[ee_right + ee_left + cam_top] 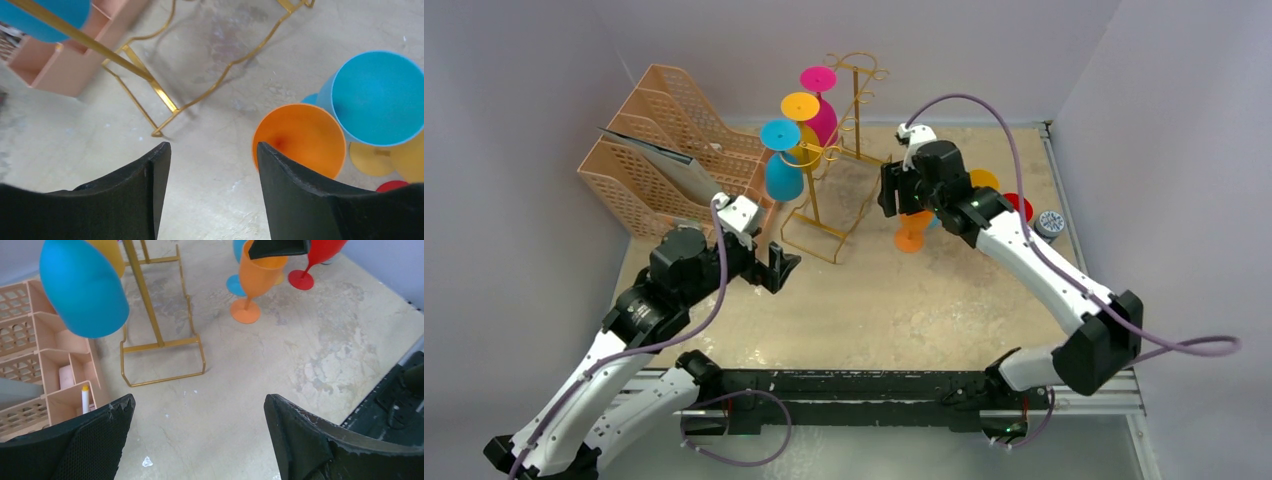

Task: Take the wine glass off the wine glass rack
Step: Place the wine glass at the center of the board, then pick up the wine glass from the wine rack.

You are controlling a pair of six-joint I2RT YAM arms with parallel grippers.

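The gold wine glass rack (814,195) stands at the back centre. A blue wine glass (784,178), a yellow one (800,105) and a magenta one (822,118) hang upside down from it. The blue bowl (82,290) hangs beside the rack's post (145,295). An orange wine glass (911,235) stands upright on the table right of the rack. My right gripper (900,200) hovers over its rim, open (212,147), with only bare table between the fingers; the orange bowl (300,140) lies just outside the right finger. My left gripper (200,402) is open and empty near the rack's base (165,375).
A peach lattice file organizer (664,150) stands left of the rack, close to my left arm. Behind the orange glass stand a blue glass (377,97), a yellow one (370,157) and a red one (1019,207). A small round object (1051,222) sits by the right wall.
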